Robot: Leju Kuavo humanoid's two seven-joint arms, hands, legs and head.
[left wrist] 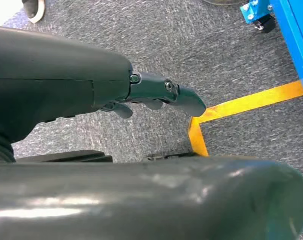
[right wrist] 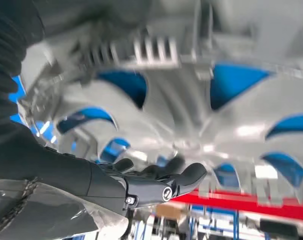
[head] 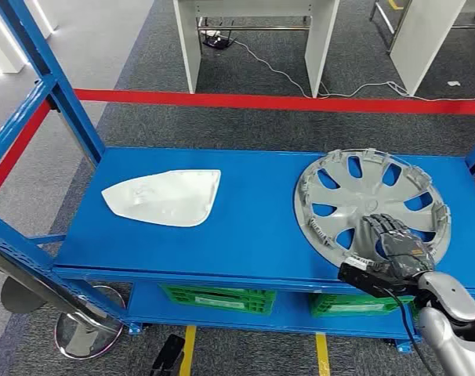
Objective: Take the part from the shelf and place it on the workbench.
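The grey hubcap (head: 371, 205) lies flat on the blue shelf (head: 253, 227) under the right hand (head: 395, 244), fingers spread above its spokes, nothing grasped; it looks light, stiff, slick plastic with brittle clips, best taken at a spoke opening or the rim.

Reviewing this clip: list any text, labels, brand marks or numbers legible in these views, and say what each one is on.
No text can be read in any view.
Green crates under the blue shelf: a pale patch on the front, too small to read.
Hubcap, under the right hand: no marking legible.
White panel: faint marks, illegible.
Left hand: no lettering visible.
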